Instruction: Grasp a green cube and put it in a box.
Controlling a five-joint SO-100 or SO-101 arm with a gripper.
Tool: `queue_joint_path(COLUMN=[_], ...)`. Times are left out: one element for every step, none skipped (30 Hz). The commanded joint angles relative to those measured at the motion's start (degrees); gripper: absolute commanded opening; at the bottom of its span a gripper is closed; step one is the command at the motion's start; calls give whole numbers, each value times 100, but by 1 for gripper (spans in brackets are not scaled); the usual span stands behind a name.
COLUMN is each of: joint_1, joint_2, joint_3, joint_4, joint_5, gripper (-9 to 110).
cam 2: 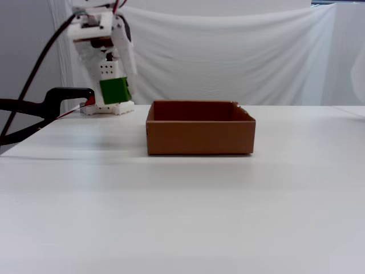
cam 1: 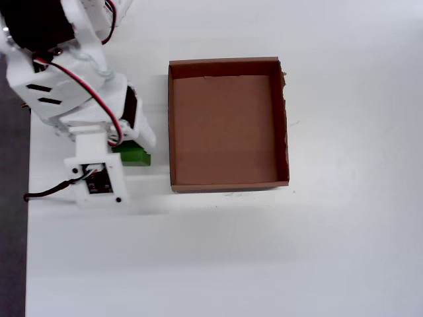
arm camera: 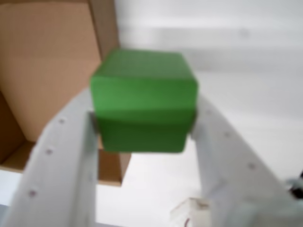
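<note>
My gripper [arm camera: 144, 120] is shut on the green cube [arm camera: 142, 104], which sits between the two white fingers [arm camera: 61, 142]. In the fixed view the green cube [cam 2: 114, 90] hangs in the gripper [cam 2: 114, 91] well above the table, left of the box [cam 2: 199, 136]. In the overhead view only a strip of the cube [cam 1: 135, 156] shows under the arm, left of the brown cardboard box [cam 1: 173, 125], whose inside holds nothing. In the wrist view the box [arm camera: 47, 66] lies at the upper left, partly behind the cube.
The white arm and its base [cam 2: 105, 108] stand at the table's far left. A black clamp [cam 2: 57, 98] with cables reaches in from the left edge. A dark strip [cam 1: 12, 251] marks the table's left edge in the overhead view.
</note>
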Motion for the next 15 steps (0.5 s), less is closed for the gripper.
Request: queue_joint_path(joint_1=[-545, -721, -896, -1055, -1213, -1354, -1477, -1582, -1679, -1767, -1854, -1925, -1995, -2057, -2118], joint_2=[220, 158, 70, -44, -193, -369, -571, -800, -1037, -1266, -1503, -1723, -1925, -2101, -2259], joint_3=[-185, -255, -343, -431, -519, -642, -800, -976, -1169, -1371, -1538, -1679, -1793, -1872, -1925], joint_4=[167, 237, 352, 448, 483, 501, 545, 615, 677, 738, 756, 747, 703, 650, 606], joint_5=[211, 272, 308, 334, 404, 492, 562, 624, 686, 738, 791, 853, 896, 932, 958], gripper=[15, 14, 14, 14, 15, 15, 15, 15, 15, 15, 15, 15, 15, 15, 15])
